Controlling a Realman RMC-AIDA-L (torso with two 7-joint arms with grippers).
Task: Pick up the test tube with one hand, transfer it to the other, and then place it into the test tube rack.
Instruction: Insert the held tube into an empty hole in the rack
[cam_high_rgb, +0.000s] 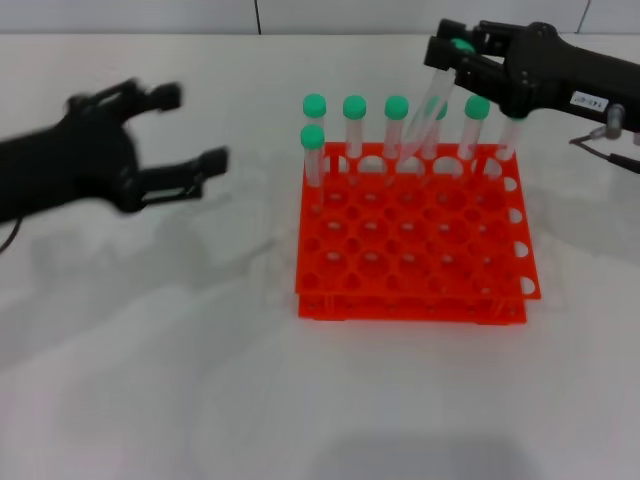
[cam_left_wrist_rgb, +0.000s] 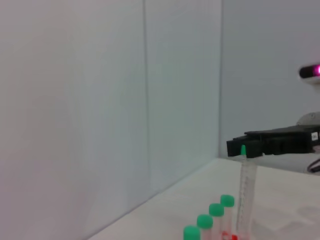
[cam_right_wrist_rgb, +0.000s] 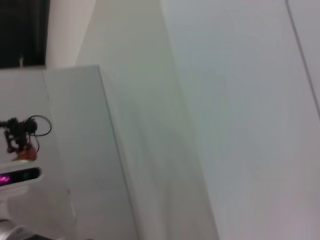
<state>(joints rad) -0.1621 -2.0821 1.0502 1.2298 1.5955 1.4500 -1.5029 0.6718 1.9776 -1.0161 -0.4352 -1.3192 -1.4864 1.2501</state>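
Left claw (cam_high_rgb: 195, 128): sits over the bare tabletop (cam_high_rgb: 150, 380) well to the left of the rack, its two fingers spread wide apart with nothing between them; it touches none of the tubes.
Test tube rack (cam_high_rgb: 410, 245): an orange-red two-tier rack with a grid of round holes, standing on the tabletop at the centre of the head view; only its far side carries tubes, and the nearer rows of holes hold nothing.
Standing tubes (cam_high_rgb: 354, 125): green-capped clear tubes stand upright in the rack's far holes; one sits in the second row at the left corner, the rest line the far row. Seven standing tubes can be counted in the head view, the rightmost partly hidden behind the right claw, so the count is not certain.
Test tube (cam_high_rgb: 428, 105): held tilted above the far row of the rack, its green cap up inside the right claw and its clear body slanting down toward the holes; whether the lower end is already in a hole cannot be told.
Right claw (cam_high_rgb: 455, 55): closed on the cap end of the test tube, over the rack's far right part; a small white label shows on its black body. The left wrist view shows the same grip from the side, the tube hanging below the claw.
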